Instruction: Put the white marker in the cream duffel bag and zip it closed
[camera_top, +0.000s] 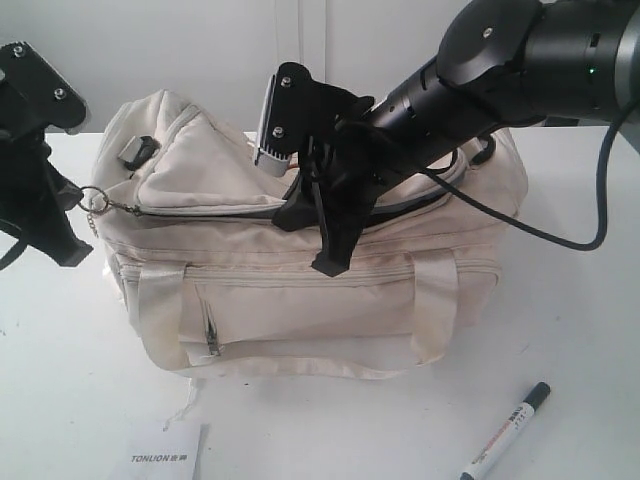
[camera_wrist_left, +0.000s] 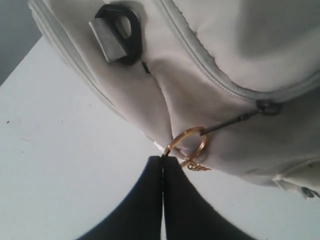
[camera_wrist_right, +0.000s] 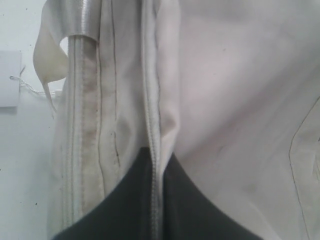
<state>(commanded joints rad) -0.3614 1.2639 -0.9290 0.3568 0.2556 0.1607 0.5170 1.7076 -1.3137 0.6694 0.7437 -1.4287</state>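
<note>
The white marker is cut off at the exterior view's lower edge.

The exterior camera stands in front of the table, a little above it, facing the long front of the cream duffel bag with the whole bag in frame. The left wrist camera hangs very close at the bag's end, over the gold ring; the exterior view catches that ring too. The right wrist camera looks along a zip seam from right up against the fabric, sharing the white TONLION card with the exterior view.
</note>
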